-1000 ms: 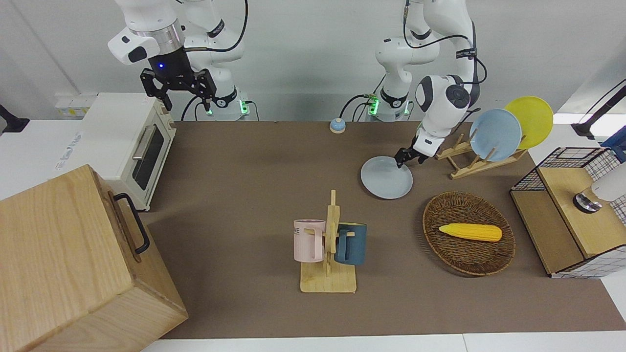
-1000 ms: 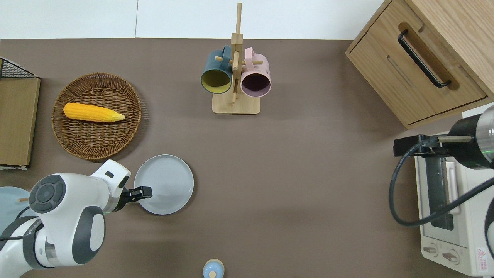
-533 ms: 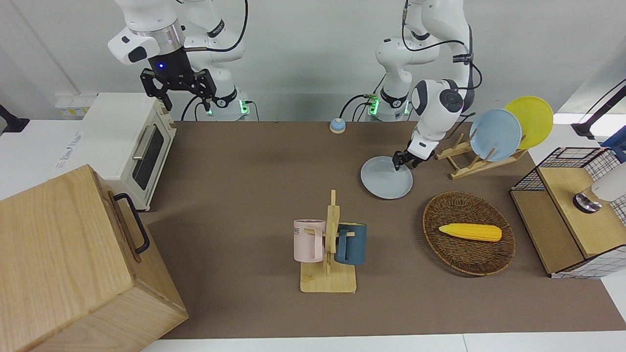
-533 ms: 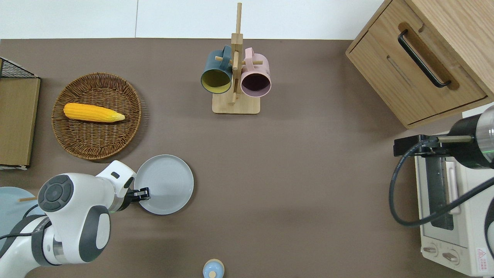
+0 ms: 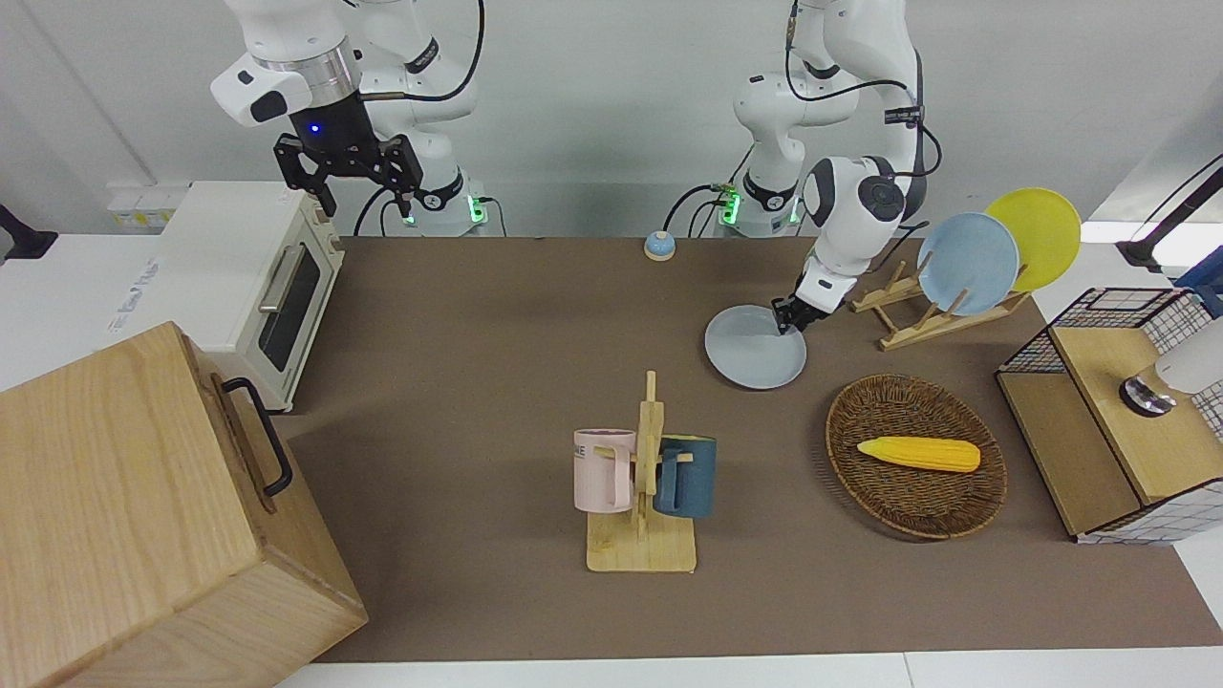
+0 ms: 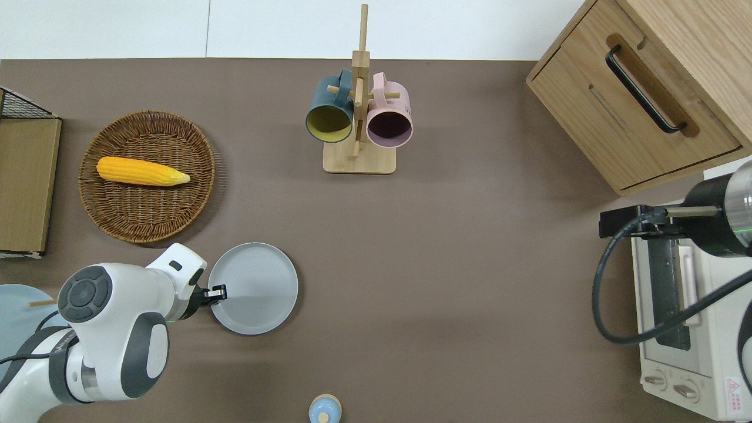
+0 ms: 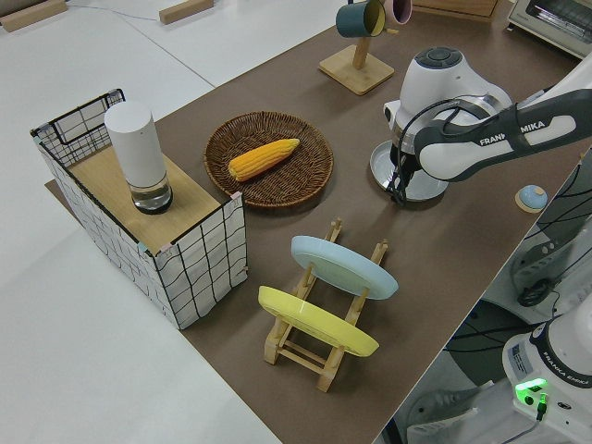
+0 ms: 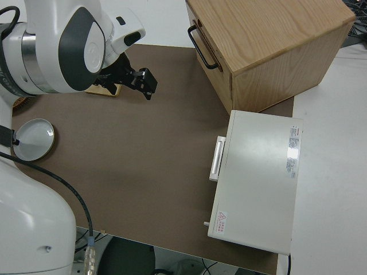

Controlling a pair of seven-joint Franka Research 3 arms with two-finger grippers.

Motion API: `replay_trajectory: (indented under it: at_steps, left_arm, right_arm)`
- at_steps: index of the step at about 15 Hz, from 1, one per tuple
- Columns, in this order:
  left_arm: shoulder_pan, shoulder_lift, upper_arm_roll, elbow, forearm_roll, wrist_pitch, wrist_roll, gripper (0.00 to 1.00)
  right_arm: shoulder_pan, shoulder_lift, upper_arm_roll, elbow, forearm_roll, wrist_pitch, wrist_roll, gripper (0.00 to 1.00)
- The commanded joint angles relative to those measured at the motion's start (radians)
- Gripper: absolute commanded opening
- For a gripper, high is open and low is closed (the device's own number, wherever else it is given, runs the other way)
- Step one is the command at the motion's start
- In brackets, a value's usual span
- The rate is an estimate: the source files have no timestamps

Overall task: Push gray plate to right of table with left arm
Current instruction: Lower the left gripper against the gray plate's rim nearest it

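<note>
Left tool [image 6: 218,291] low on gray plate [image 6: 258,294] — at the rim toward the left arm's end of the counter [image 6: 446,282]; fingers' state unclear. Push runs toward the right arm's end — right arm parked.

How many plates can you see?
3: the gray plate flat on the table at the left gripper; a sky-blue plate and yellow plate in the wooden rack.

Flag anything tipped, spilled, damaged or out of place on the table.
Nothing stands out. The gray plate lies flat with the left gripper at its rim, the corn sits in its basket, and both mugs hang on their stand.
</note>
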Motion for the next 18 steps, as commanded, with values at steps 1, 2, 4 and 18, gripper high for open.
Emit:
replay_trajectory:
  at_steps: [1, 2, 4, 18]
  left_arm:
    - [0.006, 0.001, -0.005, -0.018, -0.002, 0.025, 0.007, 0.03]
    - [0.006, 0.001, -0.005, -0.018, -0.002, 0.025, 0.007, 0.02]
    - [0.006, 0.002, -0.005, -0.018, -0.002, 0.025, 0.004, 0.0]
    - [-0.027, 0.028, -0.108, -0.011, -0.002, 0.032, -0.156, 0.0]
  right_arm:
    - [0.006, 0.006, -0.005, 0.01, 0.0, -0.011, -0.003, 0.996]
    - [0.006, 0.006, -0.005, 0.01, 0.0, -0.011, -0.003, 0.996]
    - [0.006, 0.006, -0.005, 0.01, 0.0, -0.011, -0.003, 0.996]
    - [0.006, 0.006, -0.005, 0.01, 0.0, -0.011, -0.003, 0.996]
